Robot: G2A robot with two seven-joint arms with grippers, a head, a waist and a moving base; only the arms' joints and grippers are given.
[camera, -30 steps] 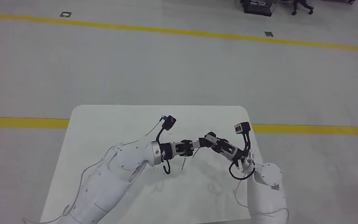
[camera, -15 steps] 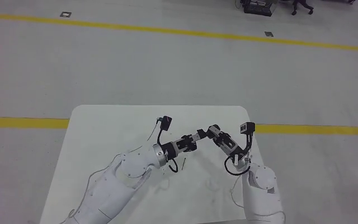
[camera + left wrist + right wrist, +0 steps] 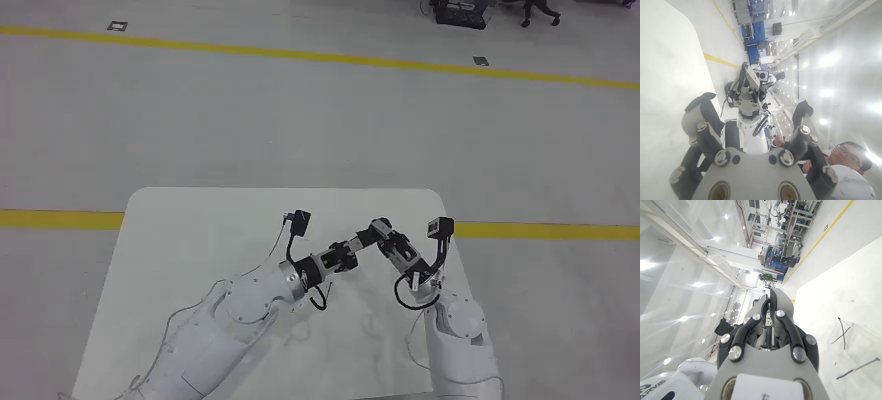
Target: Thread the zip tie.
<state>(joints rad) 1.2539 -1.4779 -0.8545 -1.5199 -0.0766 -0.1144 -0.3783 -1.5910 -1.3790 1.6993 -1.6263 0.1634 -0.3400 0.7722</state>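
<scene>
Zip tie [image 3: 723,106], thin and dark, sits just beside the right tool [image 3: 770,294], which is clenched tight; I can't make out whether it pinches the tie. The left tool [image 3: 753,101] faces it, released wide. Spare ties [image 3: 842,332] lie on the white surface [image 3: 829,298].

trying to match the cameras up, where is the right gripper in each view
top view: right gripper over the white table, right of its middle
left wrist view: mid-picture, fingers shut
right wrist view: mid-picture, close up
shared landmark: the white table
</scene>
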